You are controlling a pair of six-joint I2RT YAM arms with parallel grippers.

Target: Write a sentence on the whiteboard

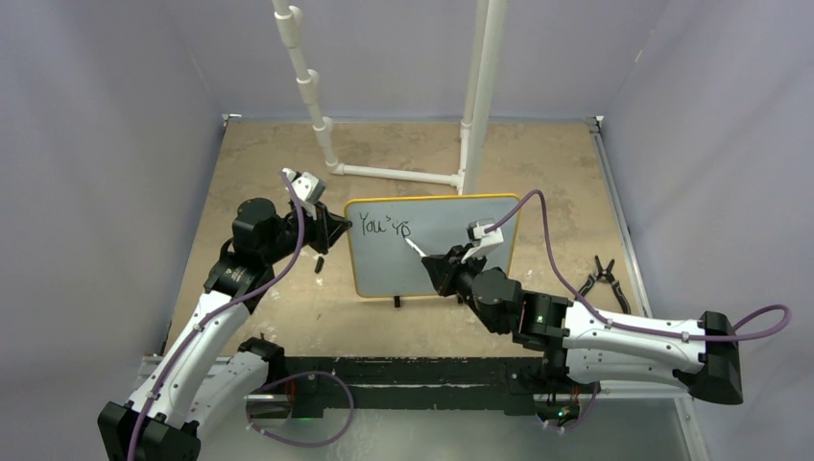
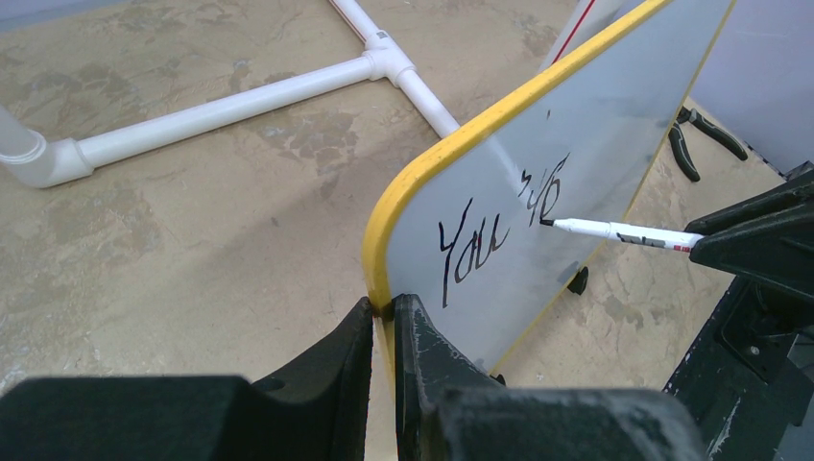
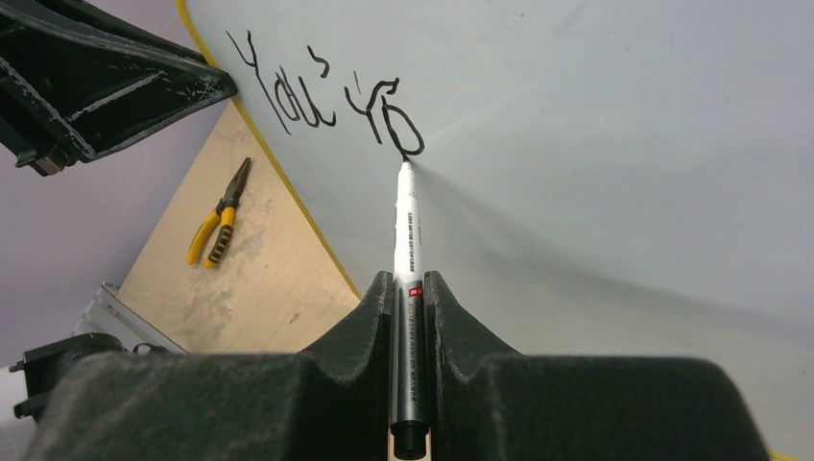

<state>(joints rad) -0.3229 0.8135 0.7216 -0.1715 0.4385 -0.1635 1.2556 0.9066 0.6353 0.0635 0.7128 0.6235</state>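
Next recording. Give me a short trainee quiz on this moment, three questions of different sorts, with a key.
1. True or false: the left gripper is clamped on the whiteboard's yellow edge.
2. What does the right gripper hold? A. eraser B. marker C. sponge
3. Fill in: the sentence so far starts with the word ___.

Key: 1 true; 2 B; 3 You.
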